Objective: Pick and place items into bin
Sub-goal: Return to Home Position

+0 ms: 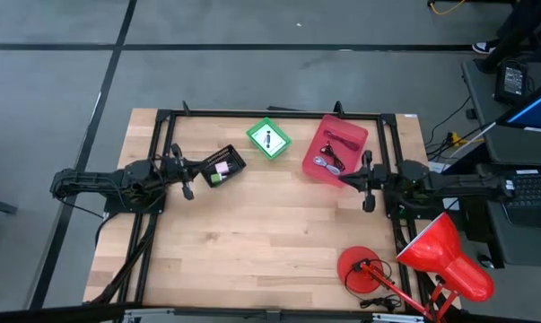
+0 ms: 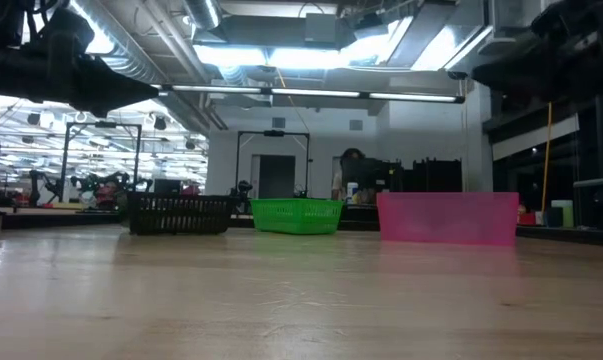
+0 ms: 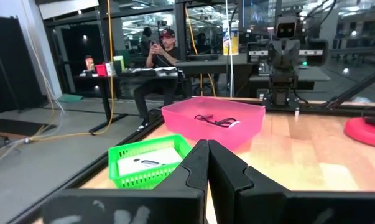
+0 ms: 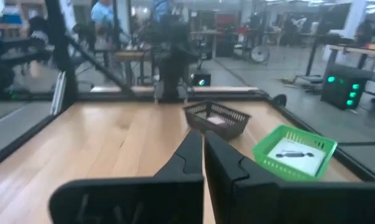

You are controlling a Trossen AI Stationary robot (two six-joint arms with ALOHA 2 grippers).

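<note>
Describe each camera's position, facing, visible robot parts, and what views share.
High: overhead, straight down on left gripper, right gripper, bins.
Low: tabletop height, facing black bin, green bin, pink bin.
Left wrist: own shut gripper; green and pink bins ahead.
Right wrist: own shut gripper; black and green bins ahead.
Shared: green bin in all.

Left bin, middle bin, right bin with cables; lamp front-right.

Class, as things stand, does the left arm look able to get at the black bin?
Probably yes: the left gripper, shut, sits close beside the black bin, with nothing covering the bin.
</note>
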